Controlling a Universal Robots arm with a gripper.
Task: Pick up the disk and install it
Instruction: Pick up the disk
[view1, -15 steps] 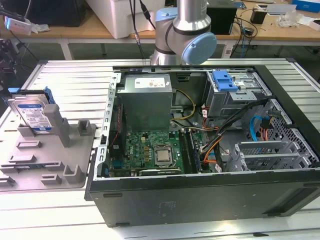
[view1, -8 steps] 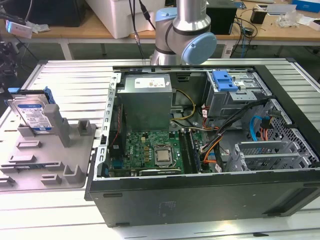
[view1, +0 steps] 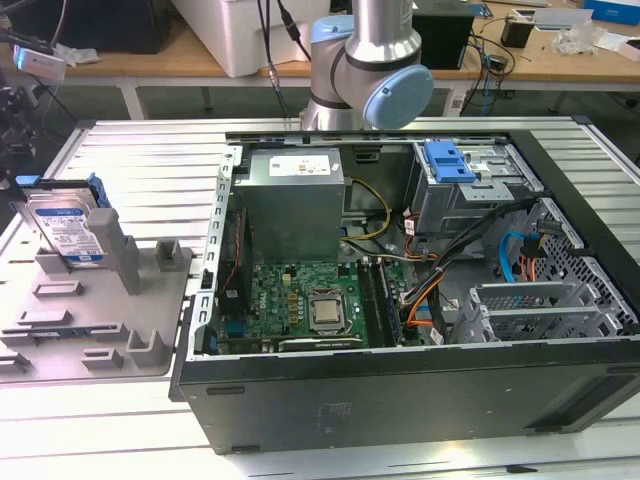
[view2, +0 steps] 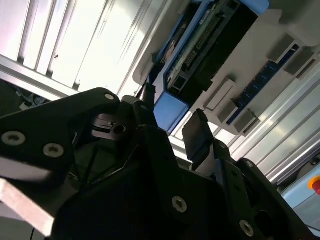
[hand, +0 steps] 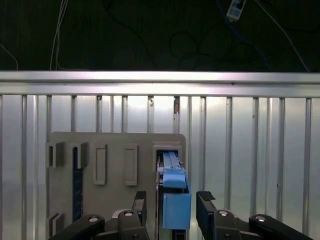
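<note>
The disk (view1: 65, 225) stands on edge in a slot of a grey fixture (view1: 100, 330), at the exterior view's left, outside the computer case. It has a silver body with a white-and-blue label and a blue carrier frame. In both wrist views my gripper (hand: 172, 200) (view2: 170, 117) is open and straddles the blue end of the disk (hand: 175, 197) (view2: 200, 45). One black finger (hand: 140, 202) is on one side and the other sits across from it. A narrow gap shows on each side, so neither finger touches the disk.
The open computer case (view1: 400, 400) lies on the slatted metal table (view1: 130, 160). Inside are a grey drive cage with a blue latch (view1: 450, 160), a power-supply box (view1: 295, 200), the motherboard (view1: 300, 300) and loose cables. The fixture (hand: 115, 145) has several other empty slots.
</note>
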